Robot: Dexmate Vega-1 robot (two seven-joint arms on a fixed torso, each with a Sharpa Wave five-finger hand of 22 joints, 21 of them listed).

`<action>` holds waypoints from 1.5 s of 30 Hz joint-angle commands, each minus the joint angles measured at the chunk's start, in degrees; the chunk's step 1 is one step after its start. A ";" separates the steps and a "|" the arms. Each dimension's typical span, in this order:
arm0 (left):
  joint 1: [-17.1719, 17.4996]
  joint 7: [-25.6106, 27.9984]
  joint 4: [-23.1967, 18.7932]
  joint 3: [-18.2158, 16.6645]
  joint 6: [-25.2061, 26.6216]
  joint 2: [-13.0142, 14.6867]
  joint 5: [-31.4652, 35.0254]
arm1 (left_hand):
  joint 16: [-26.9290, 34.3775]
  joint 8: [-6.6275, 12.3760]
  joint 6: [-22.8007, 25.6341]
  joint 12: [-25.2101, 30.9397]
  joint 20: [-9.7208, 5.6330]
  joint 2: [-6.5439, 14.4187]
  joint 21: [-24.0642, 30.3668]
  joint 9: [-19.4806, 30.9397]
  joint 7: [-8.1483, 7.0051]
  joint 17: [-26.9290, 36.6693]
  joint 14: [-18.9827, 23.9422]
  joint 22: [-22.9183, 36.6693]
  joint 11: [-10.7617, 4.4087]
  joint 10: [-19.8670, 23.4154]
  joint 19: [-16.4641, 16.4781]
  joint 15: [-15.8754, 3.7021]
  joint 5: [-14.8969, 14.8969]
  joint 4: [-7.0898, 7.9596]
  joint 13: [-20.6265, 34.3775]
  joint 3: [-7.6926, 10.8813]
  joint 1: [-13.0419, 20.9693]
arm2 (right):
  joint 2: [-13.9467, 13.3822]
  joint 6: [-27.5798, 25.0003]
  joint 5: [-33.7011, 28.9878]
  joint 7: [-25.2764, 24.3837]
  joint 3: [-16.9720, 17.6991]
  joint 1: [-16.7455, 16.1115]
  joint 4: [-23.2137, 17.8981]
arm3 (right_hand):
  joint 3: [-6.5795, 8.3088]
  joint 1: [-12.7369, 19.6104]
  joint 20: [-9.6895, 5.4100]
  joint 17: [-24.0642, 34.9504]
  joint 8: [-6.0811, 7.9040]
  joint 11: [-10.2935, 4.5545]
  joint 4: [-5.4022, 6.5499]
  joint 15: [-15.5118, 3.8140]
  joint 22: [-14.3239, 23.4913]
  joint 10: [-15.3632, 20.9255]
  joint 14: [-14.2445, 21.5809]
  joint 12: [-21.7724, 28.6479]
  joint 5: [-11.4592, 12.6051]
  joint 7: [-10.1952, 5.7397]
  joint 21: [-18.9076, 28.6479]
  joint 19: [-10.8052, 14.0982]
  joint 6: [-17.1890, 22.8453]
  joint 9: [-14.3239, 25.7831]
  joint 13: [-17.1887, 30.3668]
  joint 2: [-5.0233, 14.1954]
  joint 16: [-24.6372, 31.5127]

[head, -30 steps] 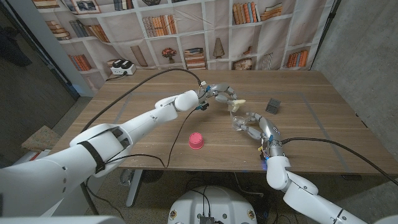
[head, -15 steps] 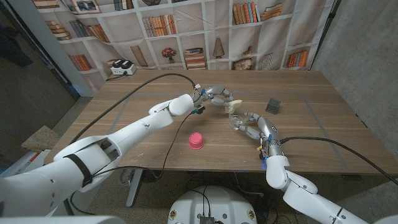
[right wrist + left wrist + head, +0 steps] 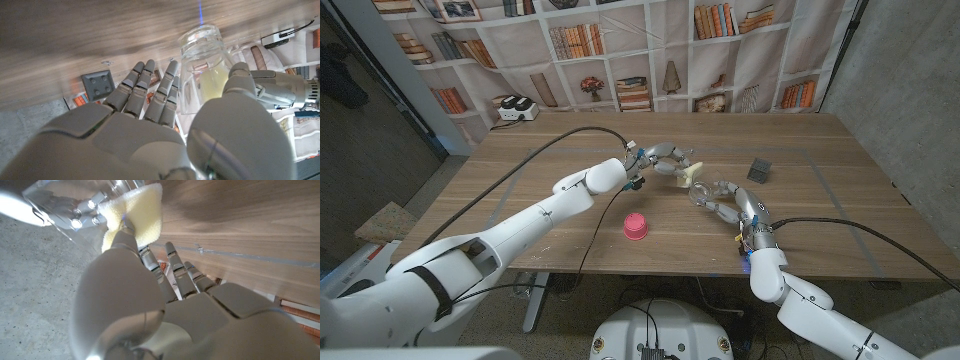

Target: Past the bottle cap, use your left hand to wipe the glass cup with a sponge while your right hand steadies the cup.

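Wooden tabletop [image 3: 520, 160]: beyond the pink cap [image 3: 635, 226], the right hand [image 3: 725, 203] grips the cup [image 3: 703, 194]; the left hand [image 3: 663, 159] pinches a yellow sponge [image 3: 692, 171] against the cup.

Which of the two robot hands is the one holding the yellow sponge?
The left hand: it pinches the pale yellow sponge against the clear glass cup. The right hand only holds the cup.
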 commanded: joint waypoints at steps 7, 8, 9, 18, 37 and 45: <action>-7.50 1.80 16.02 2.74 -2.67 -7.40 1.60 | -0.13 0.41 3.51 0.20 -0.80 -0.20 -0.03 0.15 3.10 0.08 -0.27 0.15 -0.23 0.34 -0.06 -7.56 0.36 0.34 0.15 0.88 0.04 | -0.02 -0.84 -0.17 -0.64 0.45 -0.73 -0.99 | 1.66 1.23 -0.30 0.07 0.10 -0.37 1.83 -1.92 0.13 0.28 0.73 -0.07 -0.16 -4.94 0.14 0.50 5.36 0.03 0.10 2.01 -0.34; -8.39 2.03 17.74 3.25 -3.32 -8.20 1.97 | -0.14 0.42 3.52 0.19 -0.79 -0.21 -0.04 0.15 3.11 0.08 -0.28 0.15 -0.23 0.31 -0.08 -7.56 0.35 0.35 0.14 0.88 0.03 | -0.11 -0.73 -0.21 -0.64 0.43 -0.77 -0.97 | 1.67 1.24 -0.29 0.07 0.09 -0.36 1.83 -1.94 0.13 0.30 0.73 -0.07 -0.18 -4.95 0.14 0.51 5.38 0.03 0.10 2.02 -0.35; -9.25 2.17 19.35 3.76 -3.94 -8.96 2.31 | -0.14 0.42 3.53 0.19 -0.77 -0.22 -0.04 0.15 3.11 0.08 -0.29 0.15 -0.23 0.30 -0.09 -7.56 0.35 0.35 0.15 0.89 0.03 | -0.08 -0.78 -0.19 -0.67 0.44 -0.80 -0.99 | 1.68 1.24 -0.26 0.07 0.08 -0.36 1.83 -1.96 0.13 0.31 0.73 -0.08 -0.21 -4.96 0.14 0.52 5.42 0.03 0.10 2.03 -0.36; -14.63 2.25 30.70 7.21 -9.63 -14.45 2.94 | -0.15 0.39 3.45 0.16 -0.72 -0.21 -0.04 0.16 3.22 0.08 -0.35 0.15 -0.24 0.18 -0.13 -7.59 0.36 0.39 0.15 1.01 0.03 | 0.43 -1.62 0.02 -1.28 0.65 -1.27 -1.27 | 1.72 1.24 -0.25 0.07 -0.07 -0.36 1.81 -1.93 0.13 0.35 0.79 -0.16 -0.37 -4.99 0.14 0.56 5.49 0.03 0.10 2.05 -0.40; -14.30 2.25 29.20 8.20 -12.89 -14.19 2.05 | -0.13 0.36 3.31 0.16 -0.61 -0.21 -0.02 0.18 2.99 0.09 -0.37 0.15 -0.25 -0.13 -0.14 -7.54 0.31 0.54 0.28 1.24 -0.06 | 0.65 -1.87 -0.07 -1.06 0.23 -0.54 -0.92 | 1.81 1.23 -0.30 0.06 -0.34 -0.34 1.80 -1.89 0.13 0.56 0.93 -0.26 -0.68 -4.89 0.13 0.60 5.65 0.03 0.11 2.09 -0.45; -12.11 1.24 25.73 6.85 -10.48 -12.16 0.64 | -0.13 0.39 3.37 0.20 -0.64 -0.22 -0.02 0.19 3.05 0.09 -0.38 0.15 -0.27 -0.13 -0.14 -7.56 0.30 0.56 0.32 1.33 -0.05 | 0.57 -2.35 -0.22 -0.37 -0.26 -0.01 -0.96 | 1.83 1.22 -0.33 0.06 -0.46 -0.31 1.79 -1.89 0.13 0.66 0.96 -0.29 -0.81 -4.82 0.12 0.61 5.73 0.04 0.11 2.09 -0.48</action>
